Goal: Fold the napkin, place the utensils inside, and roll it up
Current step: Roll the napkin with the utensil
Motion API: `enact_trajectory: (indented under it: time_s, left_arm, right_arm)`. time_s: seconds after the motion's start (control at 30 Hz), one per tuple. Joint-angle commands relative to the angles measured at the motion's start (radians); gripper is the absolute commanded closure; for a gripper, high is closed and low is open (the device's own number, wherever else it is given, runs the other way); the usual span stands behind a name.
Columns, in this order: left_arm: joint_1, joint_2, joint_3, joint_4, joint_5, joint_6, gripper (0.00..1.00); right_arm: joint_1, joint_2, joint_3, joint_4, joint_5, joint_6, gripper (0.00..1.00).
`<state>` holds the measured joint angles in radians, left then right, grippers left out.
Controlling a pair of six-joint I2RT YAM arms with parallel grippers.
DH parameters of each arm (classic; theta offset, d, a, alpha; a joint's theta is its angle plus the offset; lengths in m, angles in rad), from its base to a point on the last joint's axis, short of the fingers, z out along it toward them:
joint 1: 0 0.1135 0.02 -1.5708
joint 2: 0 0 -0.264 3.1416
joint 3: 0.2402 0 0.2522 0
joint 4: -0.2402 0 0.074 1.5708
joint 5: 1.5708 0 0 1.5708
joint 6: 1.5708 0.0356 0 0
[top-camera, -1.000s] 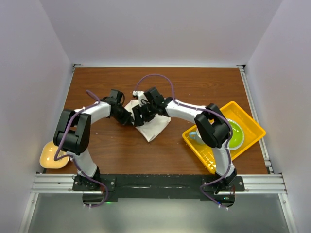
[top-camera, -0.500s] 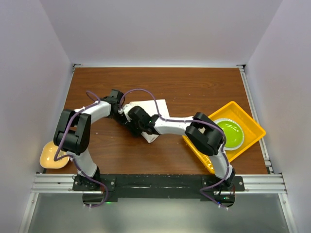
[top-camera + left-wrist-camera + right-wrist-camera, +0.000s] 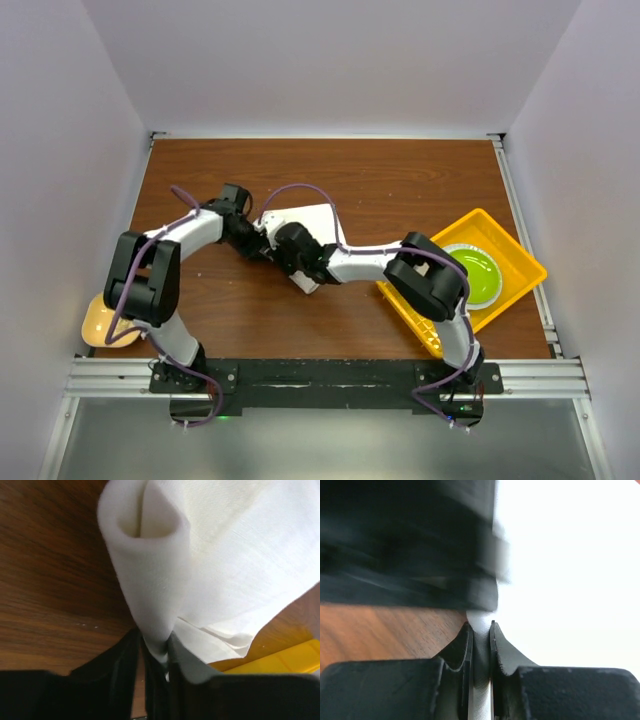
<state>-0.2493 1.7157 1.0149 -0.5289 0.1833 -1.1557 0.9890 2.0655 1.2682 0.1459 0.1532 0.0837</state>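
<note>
The white napkin (image 3: 306,221) lies folded on the brown table, left of centre. Its left edge is doubled into a soft loop (image 3: 150,540). My left gripper (image 3: 256,243) is opening at the bottom of that loop, with cloth still between its jaws (image 3: 157,652). My right gripper (image 3: 282,244) reaches across the napkin from the right and is shut on a thin fold of the same cloth (image 3: 481,632). The rest of the napkin fills the right of that view (image 3: 570,570). The two grippers sit almost against each other. The utensils are hidden.
A yellow tray (image 3: 507,243) holding a green plate (image 3: 477,274) stands at the right, and its corner shows behind the cloth (image 3: 295,657). A pale yellow dish (image 3: 97,322) sits beyond the table's left front corner. White walls enclose the table.
My right arm came down a little on the napkin and closed on its left edge beside the left gripper. The napkin went from a hanging point to a flatter fold.
</note>
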Motion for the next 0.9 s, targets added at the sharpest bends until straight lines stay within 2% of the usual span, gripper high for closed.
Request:
enact_trajectory:
  time_s: [0.0, 0.1, 0.13, 0.17, 0.2, 0.27, 0.33, 0.43, 0.6, 0.7, 0.87]
  left_arm:
    - [0.082, -0.136, -0.028, 0.006, -0.056, 0.07, 0.57]
    - [0.122, -0.172, -0.033, 0.017, -0.071, 0.102, 0.49]
    - [0.133, -0.189, -0.03, 0.017, -0.077, 0.119, 0.48]
    - [0.134, -0.197, -0.026, 0.021, -0.08, 0.128, 0.48]
    - [0.134, -0.205, -0.022, 0.036, -0.081, 0.139, 0.48]
    - [0.13, -0.205, -0.028, 0.056, -0.058, 0.146, 0.48]
    - [0.117, -0.196, -0.051, 0.137, 0.024, 0.142, 0.49]
    - [0.079, -0.163, -0.067, 0.19, 0.073, 0.13, 0.48]
    - [0.028, -0.084, -0.073, 0.242, 0.105, 0.025, 0.46]
    - [0.015, -0.041, -0.061, 0.267, 0.114, -0.013, 0.46]
    - [-0.007, 0.065, 0.03, 0.144, 0.055, -0.038, 0.47]
  right_arm:
    - [-0.121, 0.012, -0.099, -0.025, -0.194, 0.151, 1.0]
    - [-0.203, 0.044, -0.073, -0.028, -0.415, 0.214, 1.0]
    - [-0.242, 0.083, -0.055, -0.04, -0.543, 0.224, 1.0]
    - [-0.26, 0.105, -0.038, -0.049, -0.601, 0.256, 1.0]
    - [-0.292, 0.134, 0.003, -0.066, -0.745, 0.275, 1.0]
    - [-0.325, 0.215, 0.042, -0.089, -0.834, 0.365, 1.0]
    - [-0.371, 0.295, 0.074, -0.078, -0.973, 0.445, 1.0]
    - [-0.412, 0.335, 0.057, -0.005, -1.047, 0.603, 1.0]
    - [-0.426, 0.369, 0.102, -0.064, -1.054, 0.571, 1.0]
    - [-0.426, 0.375, 0.152, -0.153, -1.021, 0.495, 1.0]
    - [-0.426, 0.374, 0.184, -0.21, -1.001, 0.458, 1.0]
